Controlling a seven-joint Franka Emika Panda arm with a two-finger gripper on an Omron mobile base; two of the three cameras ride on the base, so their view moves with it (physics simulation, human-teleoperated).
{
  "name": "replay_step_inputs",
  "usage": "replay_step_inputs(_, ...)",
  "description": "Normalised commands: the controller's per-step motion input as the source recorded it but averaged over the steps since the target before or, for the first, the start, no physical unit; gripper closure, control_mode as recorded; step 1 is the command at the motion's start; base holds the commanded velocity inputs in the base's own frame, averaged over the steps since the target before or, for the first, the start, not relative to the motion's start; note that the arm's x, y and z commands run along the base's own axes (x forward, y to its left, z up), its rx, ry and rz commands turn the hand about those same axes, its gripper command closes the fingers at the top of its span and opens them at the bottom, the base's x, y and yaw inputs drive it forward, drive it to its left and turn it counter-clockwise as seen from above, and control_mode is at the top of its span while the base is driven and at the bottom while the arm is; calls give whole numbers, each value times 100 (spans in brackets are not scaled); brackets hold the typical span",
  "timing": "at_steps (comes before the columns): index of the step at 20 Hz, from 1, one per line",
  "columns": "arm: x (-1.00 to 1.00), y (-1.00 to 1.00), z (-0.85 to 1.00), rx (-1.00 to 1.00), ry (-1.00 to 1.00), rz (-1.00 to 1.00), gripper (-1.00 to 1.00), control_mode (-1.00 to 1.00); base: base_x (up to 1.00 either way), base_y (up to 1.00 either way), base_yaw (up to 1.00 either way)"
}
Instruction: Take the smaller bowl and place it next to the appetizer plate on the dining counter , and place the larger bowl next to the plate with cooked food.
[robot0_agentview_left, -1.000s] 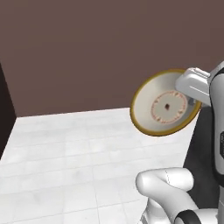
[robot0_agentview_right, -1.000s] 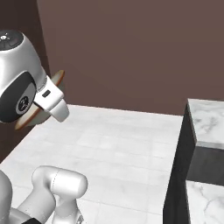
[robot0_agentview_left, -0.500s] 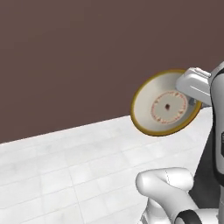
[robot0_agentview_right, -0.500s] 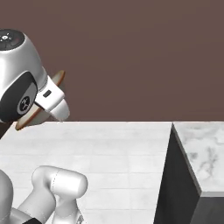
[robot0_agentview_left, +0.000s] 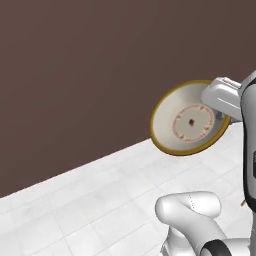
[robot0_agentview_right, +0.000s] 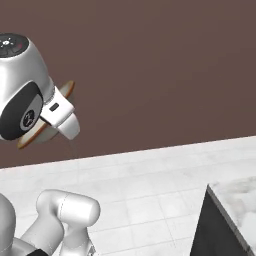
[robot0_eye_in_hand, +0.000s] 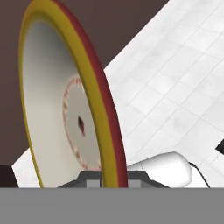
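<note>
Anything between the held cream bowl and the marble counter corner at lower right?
In the right base view, bare white tiled floor separates the larger bowl, held on edge, from the dining counter.

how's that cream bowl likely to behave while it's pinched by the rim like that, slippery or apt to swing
The larger bowl looks stiff and glazed, so its smooth rim may be slippery. The pincer grips only a short stretch of rim while the bowl hangs on edge, so it could probably pivot if jolted. It looks ceramic, so a drop onto the tiled floor might break it.

Plain dark brown wall (robot0_agentview_left: 75, 75) behind; white tiled floor (robot0_agentview_left: 100, 210) meeting wall's base
</note>
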Motion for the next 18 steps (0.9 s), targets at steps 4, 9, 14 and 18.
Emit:
replay_step_inputs(4,0,0,0,0,0,0,100,100,100,21,-43)
replay_step_inputs(9,0,0,0,0,0,0,100,100,100,11,-46)
replay_step_inputs(14,0,0,0,0,0,0,100,100,98,2,-46)
replay_step_inputs(18,0,0,0,0,0,0,100,100,67,-3,-44)
